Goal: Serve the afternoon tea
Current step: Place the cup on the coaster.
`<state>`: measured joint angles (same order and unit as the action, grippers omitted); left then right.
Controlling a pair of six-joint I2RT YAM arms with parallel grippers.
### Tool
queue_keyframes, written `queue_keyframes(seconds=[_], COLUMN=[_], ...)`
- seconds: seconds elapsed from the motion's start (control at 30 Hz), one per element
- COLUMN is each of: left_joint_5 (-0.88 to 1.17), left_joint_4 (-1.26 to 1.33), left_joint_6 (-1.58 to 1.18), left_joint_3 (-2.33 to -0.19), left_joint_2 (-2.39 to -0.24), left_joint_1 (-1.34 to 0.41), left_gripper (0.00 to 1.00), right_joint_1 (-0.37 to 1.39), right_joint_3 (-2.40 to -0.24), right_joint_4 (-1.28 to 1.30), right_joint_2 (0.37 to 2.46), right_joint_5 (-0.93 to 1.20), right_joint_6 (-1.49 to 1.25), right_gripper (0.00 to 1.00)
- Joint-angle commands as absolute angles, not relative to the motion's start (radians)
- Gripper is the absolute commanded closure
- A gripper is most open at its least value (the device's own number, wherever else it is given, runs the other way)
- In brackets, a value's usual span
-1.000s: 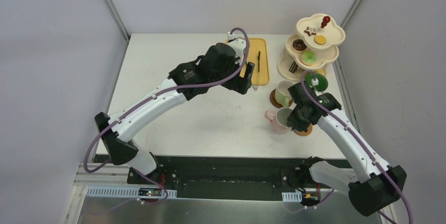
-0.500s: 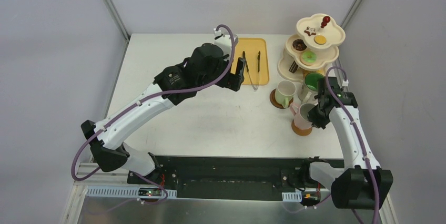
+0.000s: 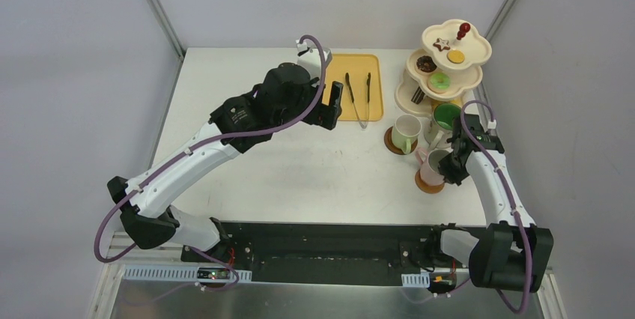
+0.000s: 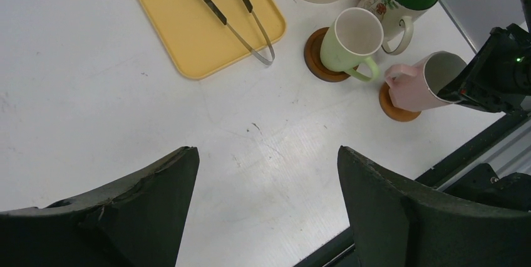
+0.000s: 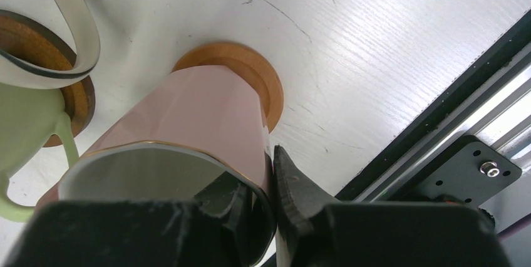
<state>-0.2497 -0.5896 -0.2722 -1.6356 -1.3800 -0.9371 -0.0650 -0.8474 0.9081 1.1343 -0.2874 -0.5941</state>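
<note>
My right gripper (image 3: 451,163) is shut on the rim of the pink mug (image 3: 428,168), one finger inside and one outside (image 5: 269,167). The pink mug (image 5: 206,110) has its base on a round brown coaster (image 5: 250,69). Just behind it, the pale green mug (image 3: 406,130) stands on its own coaster (image 3: 390,141). The green-lined patterned mug (image 3: 445,118) is next to it, at the foot of the cream three-tier stand (image 3: 442,64), which carries small toy pastries. My left gripper (image 3: 333,105) hangs open and empty (image 4: 266,151) over bare table beside the tray.
A yellow tray (image 3: 377,87) at the back centre holds black tongs (image 3: 358,98). The table's near edge with its black rail (image 5: 438,116) runs close to the pink mug's coaster. The stand sits at the back right corner.
My right gripper carried the pink mug rightwards onto its coaster. The left arm drew back to the left off the tray, uncovering the tongs lying on it, and its jaws widened a little.
</note>
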Motion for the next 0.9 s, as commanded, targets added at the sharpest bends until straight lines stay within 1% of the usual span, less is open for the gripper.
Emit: queue_keyframes(seconds=[0.0, 0.27, 0.47, 0.87], left_joint_5=[-0.286, -0.290, -0.282, -0.276], left_joint_4=[-0.600, -0.598, -0.596, -0.598], left_joint_6=[-0.250, -0.248, -0.249, -0.250], left_joint_3=[-1.640, -1.644, -1.655, -1.663], left_joint_2=[-1.355, -1.360, -1.370, -1.380], left_joint_1=[-0.946, -0.946, -0.946, -0.946], left_gripper=[0.16, 0.16, 0.16, 0.16], right_joint_1=[-0.073, -0.074, -0.074, -0.074], right_joint_3=[-0.848, -0.839, -0.838, -0.836], right_joint_4=[0.837, 0.856, 0.862, 0.889], right_joint_2=[1.118, 1.101, 1.119, 1.078], right_joint_5=[-0.299, -0.328, -0.303, -0.301], right_joint_6=[-0.626, -0.624, -0.625, -0.638], right_gripper=[1.00, 1.00, 1.00, 1.00])
